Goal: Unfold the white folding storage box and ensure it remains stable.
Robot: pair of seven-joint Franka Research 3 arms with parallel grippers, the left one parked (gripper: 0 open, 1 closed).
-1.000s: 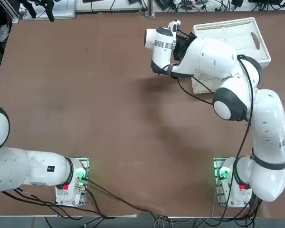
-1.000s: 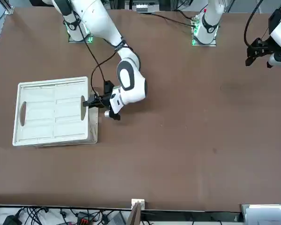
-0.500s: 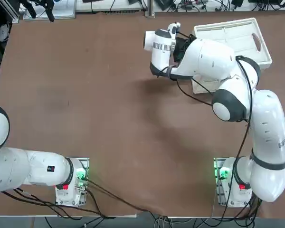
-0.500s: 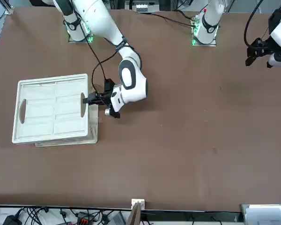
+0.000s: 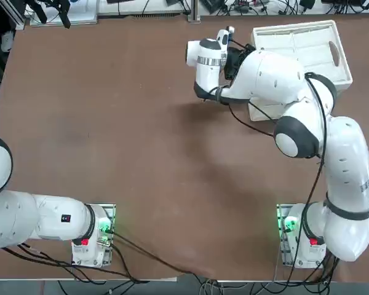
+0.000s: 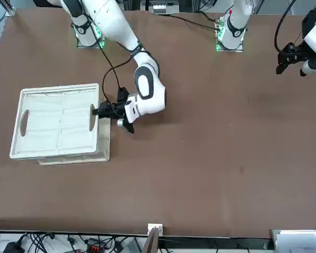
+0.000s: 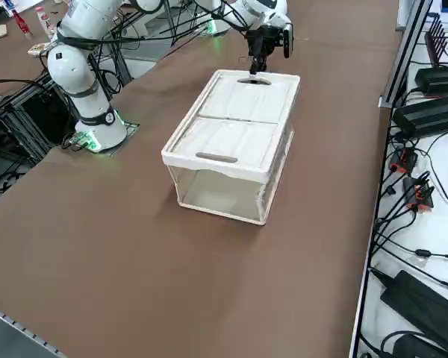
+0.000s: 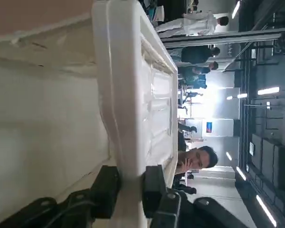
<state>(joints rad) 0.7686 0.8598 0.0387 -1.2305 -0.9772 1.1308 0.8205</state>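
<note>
My right gripper (image 8: pixel 128 190) pinching the thick rim of the white folding storage box (image 7: pixel 235 142), smooth ribbed plastic top (oval handle slots), see-through side walls, standing tall on the brown table (image 5: pixel 123 123), far right corner.

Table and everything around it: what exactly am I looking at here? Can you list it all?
Table: one, brown, under everything.
Folding storage box: one, white lid over clear walls, standing raised near the table's far right corner from the robot's side.
Cables and power bricks: several, black, on the bench beside the table.
People: a few, in the room behind, seen from the wrist camera.
Right gripper: one, black, shut on the box lid's rim at the short end.
</note>
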